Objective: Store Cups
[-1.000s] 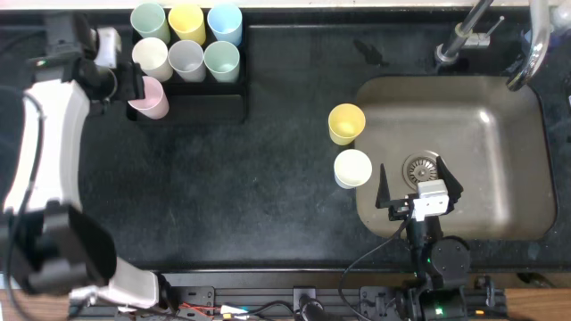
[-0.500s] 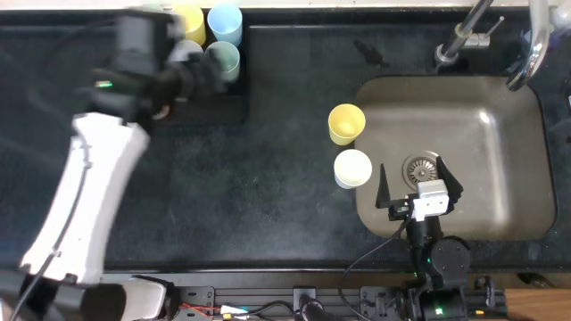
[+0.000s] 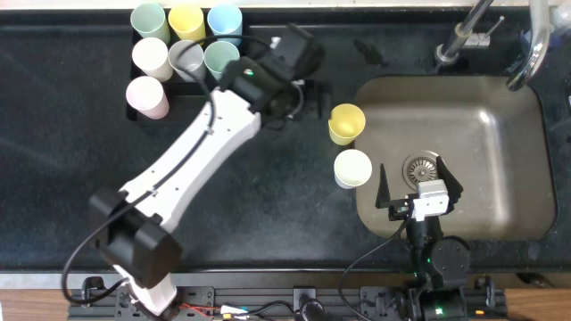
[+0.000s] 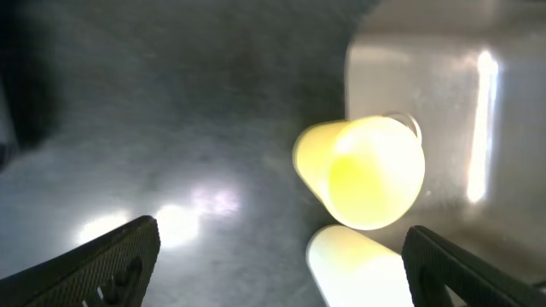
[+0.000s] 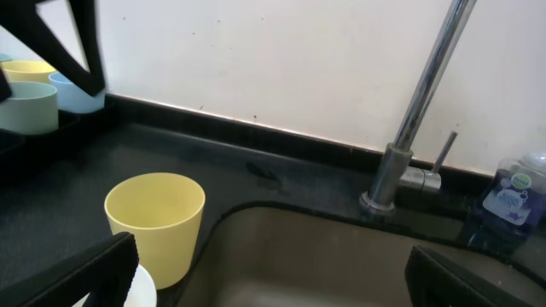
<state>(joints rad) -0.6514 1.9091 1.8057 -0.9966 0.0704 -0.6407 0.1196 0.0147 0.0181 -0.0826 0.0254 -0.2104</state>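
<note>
yellow cup (image 3: 346,123), white cup (image 3: 352,168), pink cup (image 3: 147,96), black speckled counter (image 3: 268,223), steel-grey sink (image 3: 500,143)

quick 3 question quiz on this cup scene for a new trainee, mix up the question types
1. True or false: the left gripper is shut on the yellow cup.
2. Which cup stands next to the yellow cup on the counter? A. white cup B. red cup C. black cup
3. Fill in: the right gripper hangs open over the ___.

Key: 1 false, it is open with the cup ahead of it; 2 A; 3 sink.
</note>
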